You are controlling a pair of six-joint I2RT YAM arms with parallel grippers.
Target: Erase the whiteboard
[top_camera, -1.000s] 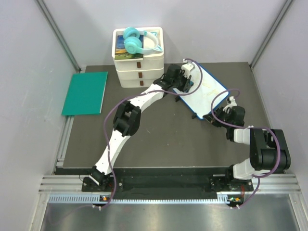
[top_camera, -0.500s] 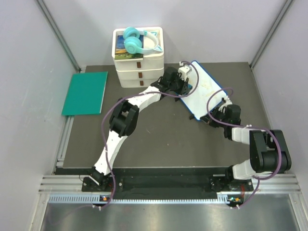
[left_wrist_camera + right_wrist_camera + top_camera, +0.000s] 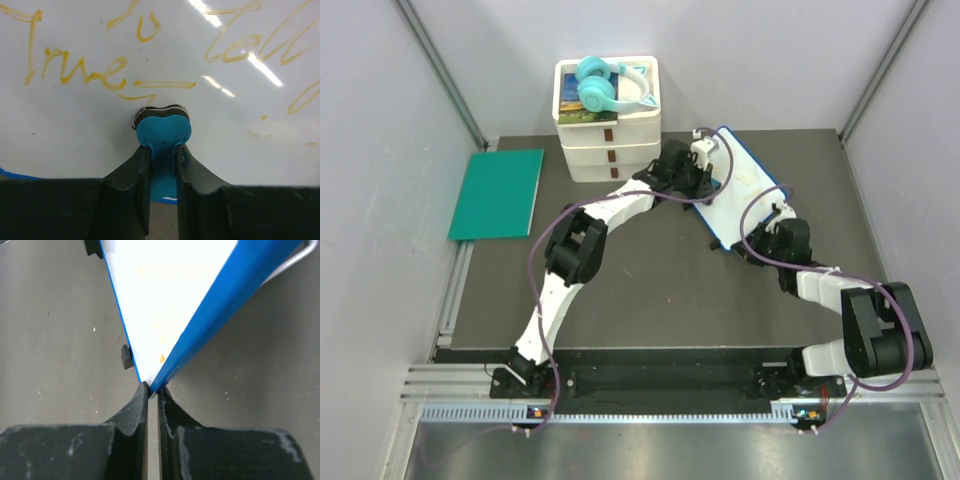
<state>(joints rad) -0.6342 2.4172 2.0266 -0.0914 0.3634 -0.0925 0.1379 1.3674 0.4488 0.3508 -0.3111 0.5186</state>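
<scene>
The whiteboard (image 3: 745, 195), white with a thin blue frame, stands tilted on the dark table at the back right. Yellow-orange writing covers its face (image 3: 225, 65). My left gripper (image 3: 162, 150) is shut on a small blue eraser (image 3: 163, 132), whose felt end presses against the board just below the writing; it also shows in the top view (image 3: 705, 170). My right gripper (image 3: 153, 389) is shut on the board's near corner (image 3: 165, 375) and holds it off the table; it also shows in the top view (image 3: 760, 245). Small black stand feet (image 3: 127, 356) show at the board's edge.
A stack of white boxes (image 3: 608, 130) with light blue headphones (image 3: 605, 85) on top stands at the back, left of the board. A green flat mat (image 3: 498, 192) lies at the far left. Grey walls close in both sides.
The board's near end has moved left with my right gripper, which shifted left. My left gripper with the eraser has barely shifted on the board.
</scene>
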